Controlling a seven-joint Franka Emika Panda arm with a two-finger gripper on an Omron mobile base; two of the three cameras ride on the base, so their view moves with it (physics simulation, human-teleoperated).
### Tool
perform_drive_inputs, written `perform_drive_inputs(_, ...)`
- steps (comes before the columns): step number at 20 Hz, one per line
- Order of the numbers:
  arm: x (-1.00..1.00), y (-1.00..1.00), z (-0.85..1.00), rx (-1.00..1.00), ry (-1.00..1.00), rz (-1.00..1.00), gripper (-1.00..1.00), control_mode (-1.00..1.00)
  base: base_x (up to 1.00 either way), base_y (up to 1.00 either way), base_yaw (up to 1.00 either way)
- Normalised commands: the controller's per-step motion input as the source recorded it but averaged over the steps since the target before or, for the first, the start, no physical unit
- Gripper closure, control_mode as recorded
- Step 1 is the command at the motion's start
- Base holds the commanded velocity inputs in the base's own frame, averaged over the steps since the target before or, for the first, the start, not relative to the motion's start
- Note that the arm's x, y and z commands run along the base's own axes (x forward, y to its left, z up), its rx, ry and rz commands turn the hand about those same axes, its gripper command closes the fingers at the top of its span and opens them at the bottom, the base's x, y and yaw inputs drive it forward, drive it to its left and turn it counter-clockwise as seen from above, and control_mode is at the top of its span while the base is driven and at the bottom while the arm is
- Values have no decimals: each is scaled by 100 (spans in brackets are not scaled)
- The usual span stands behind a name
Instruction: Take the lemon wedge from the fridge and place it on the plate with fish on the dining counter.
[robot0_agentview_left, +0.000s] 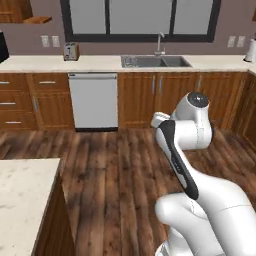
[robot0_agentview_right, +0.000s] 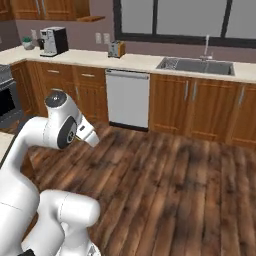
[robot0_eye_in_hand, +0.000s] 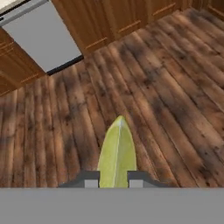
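Note:
In the hand view the yellow-green lemon wedge (robot0_eye_in_hand: 117, 153) stands between my two dark fingertips, with my gripper (robot0_eye_in_hand: 113, 178) shut on it. Below it lies bare wooden floor. A corner of the beige speckled dining counter (robot0_agentview_left: 22, 192) shows at the lower left of the left base view. The plate with fish and the fridge are out of view. My white arm (robot0_agentview_left: 192, 130) is folded up over the floor in both base views.
Along the far wall run wooden cabinets, a white dishwasher (robot0_agentview_left: 93, 100), a steel sink (robot0_agentview_left: 155, 61) and a toaster (robot0_agentview_left: 71, 51). A coffee machine (robot0_agentview_right: 54, 41) and an oven (robot0_agentview_right: 6, 100) stand at the left of the right base view. Open wooden floor (robot0_agentview_right: 170, 185) lies ahead.

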Motion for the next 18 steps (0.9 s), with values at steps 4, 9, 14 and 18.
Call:
perform_drive_inputs(4, 0, 0, 0, 0, 0, 0, 100, 100, 0, 4, 100)
perform_drive_inputs(9, 0, 0, 0, 0, 0, 0, 100, 100, 0, 4, 100)
perform_drive_inputs(14, 0, 0, 0, 0, 0, 0, 100, 100, 0, 5, 99)
perform_drive_inputs(18, 0, 0, 0, 0, 0, 0, 100, 100, -11, 14, 93)
